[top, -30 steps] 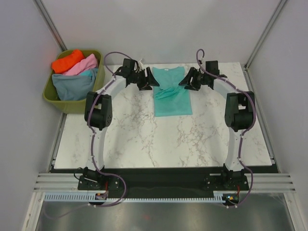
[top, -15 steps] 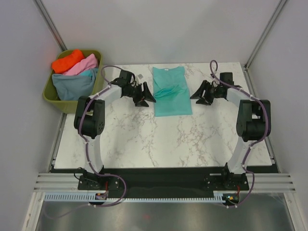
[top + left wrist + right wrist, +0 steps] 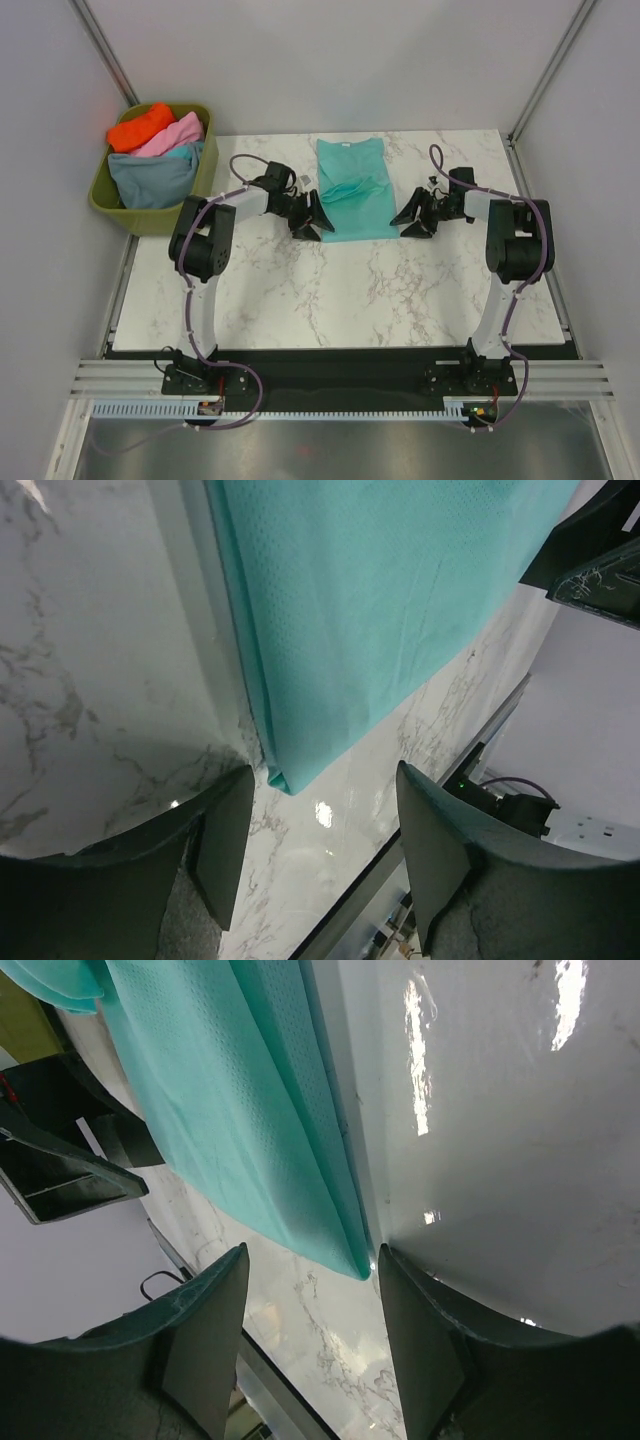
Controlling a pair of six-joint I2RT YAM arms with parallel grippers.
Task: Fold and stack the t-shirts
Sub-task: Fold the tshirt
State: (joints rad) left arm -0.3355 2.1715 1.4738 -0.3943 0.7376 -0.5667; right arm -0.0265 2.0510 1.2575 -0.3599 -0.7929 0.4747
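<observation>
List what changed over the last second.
Both arms drew back toward their bases. The left gripper and right gripper moved from the collar end of the teal-green t-shirt to its near hem corners, jaws open, holding nothing. That shirt stayed in place, sleeves folded in; the other t-shirts in the tub did not move.

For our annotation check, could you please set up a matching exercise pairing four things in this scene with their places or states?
Things:
1 teal-green t-shirt
2 orange t-shirt
3 left gripper
4 olive-green tub

Places or states:
a on the pile in the tub
b open, at the teal-green t-shirt's near left corner
c beside the table's far left corner
d flat on the table

Pairs: 1-d; 2-a; 3-b; 4-c
</observation>
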